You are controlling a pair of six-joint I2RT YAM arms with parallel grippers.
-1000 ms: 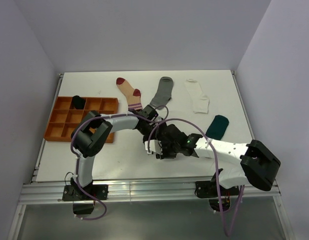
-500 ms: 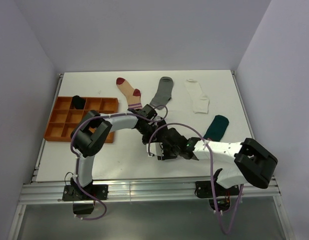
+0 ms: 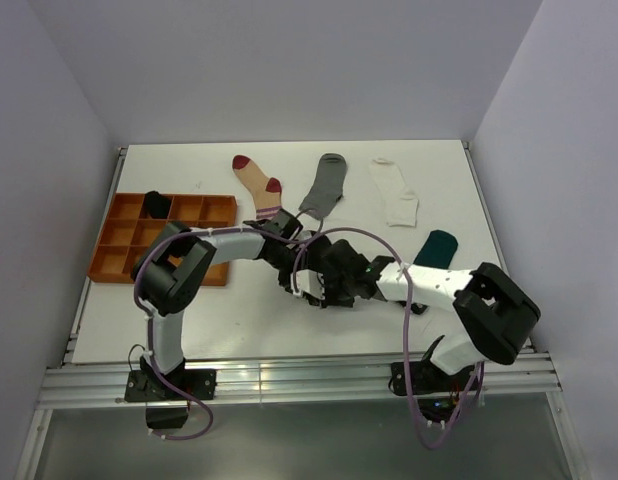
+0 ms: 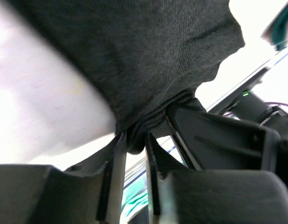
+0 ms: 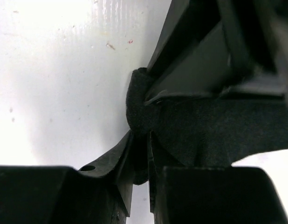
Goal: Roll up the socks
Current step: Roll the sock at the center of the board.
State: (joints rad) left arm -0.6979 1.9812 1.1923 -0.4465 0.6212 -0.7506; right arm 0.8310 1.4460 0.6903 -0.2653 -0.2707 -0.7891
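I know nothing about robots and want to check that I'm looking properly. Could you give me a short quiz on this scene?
1. True or false: the grey sock lies between the striped sock and the white sock.
2. Which lies closest to the right arm? A grey sock, B teal sock, C striped sock.
3. What is the right gripper pinching?
Key: 1 true; 2 B; 3 a black sock.

One black sock (image 4: 148, 60) lies spread out near mid-table. The beige sock (image 3: 257, 186) with red toe and heel, the grey sock (image 3: 324, 185) and the white sock (image 3: 394, 192) lie flat along the far side. The teal sock (image 3: 435, 252) lies flat at right, and a second black sock (image 3: 157, 204) sits balled in a far compartment of the orange tray (image 3: 114, 262)
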